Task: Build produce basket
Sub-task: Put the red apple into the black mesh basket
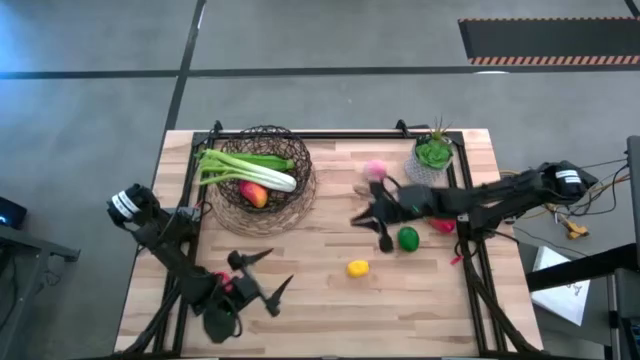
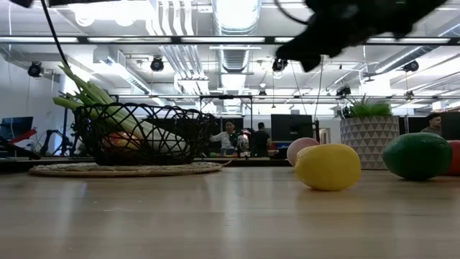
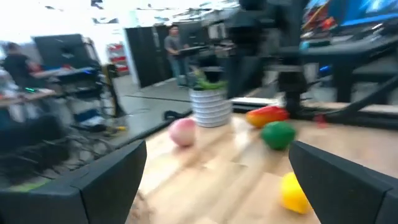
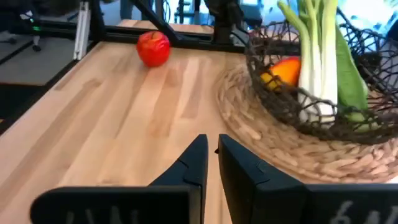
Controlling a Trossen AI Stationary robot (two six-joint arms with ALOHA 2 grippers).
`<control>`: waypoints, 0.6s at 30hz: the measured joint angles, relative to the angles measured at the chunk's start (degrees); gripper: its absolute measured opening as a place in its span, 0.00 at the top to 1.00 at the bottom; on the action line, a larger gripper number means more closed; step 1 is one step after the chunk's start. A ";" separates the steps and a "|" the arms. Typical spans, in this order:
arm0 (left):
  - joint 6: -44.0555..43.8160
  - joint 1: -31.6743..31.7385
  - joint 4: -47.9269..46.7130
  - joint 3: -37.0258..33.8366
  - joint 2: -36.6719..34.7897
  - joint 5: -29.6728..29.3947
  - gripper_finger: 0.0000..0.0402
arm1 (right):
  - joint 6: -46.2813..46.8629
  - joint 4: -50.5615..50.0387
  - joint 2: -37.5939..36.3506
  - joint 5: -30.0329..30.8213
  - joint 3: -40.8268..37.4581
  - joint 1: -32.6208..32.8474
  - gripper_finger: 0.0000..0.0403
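Observation:
The dark woven-wire basket (image 1: 262, 178) stands on a round straw mat at the table's far left. It holds the pale celery stalk (image 1: 245, 172), the green pod (image 1: 270, 160) and the red-orange mango (image 1: 254, 194). On the table lie the pink peach (image 1: 375, 170), green lime (image 1: 408, 238), yellow lemon (image 1: 357, 268) and a red-orange fruit (image 1: 443, 226). The red apple (image 4: 153, 48) lies by my left arm's wrist. My left gripper (image 1: 265, 275) is open and empty near the front edge. My right gripper (image 1: 357, 220) is shut and empty, raised above the table between the basket and the lime.
A small green plant in a white pot (image 1: 433, 155) stands at the far right, behind the peach. A small red piece (image 1: 455, 259) lies near the right edge. Bare wood lies between the basket and the lemon. People stand in the room beyond the table.

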 joint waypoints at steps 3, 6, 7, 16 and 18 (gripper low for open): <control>-2.03 3.41 0.02 0.31 0.00 0.17 0.06 | 1.69 4.08 -1.90 8.96 -6.07 6.62 0.93; -2.25 7.31 0.00 0.62 -0.12 2.56 0.06 | 4.81 6.76 -2.65 15.56 -10.35 12.53 0.93; -1.38 8.58 -0.10 0.92 -0.23 3.62 0.06 | 6.03 7.76 -2.75 17.39 -11.41 14.23 0.93; 12.79 12.72 -1.05 11.28 -0.70 14.65 0.06 | 10.17 19.19 0.95 25.97 -17.53 22.29 0.93; 12.80 11.22 -4.71 13.04 -0.70 14.78 0.06 | 10.17 21.42 2.47 26.00 -17.93 22.68 0.93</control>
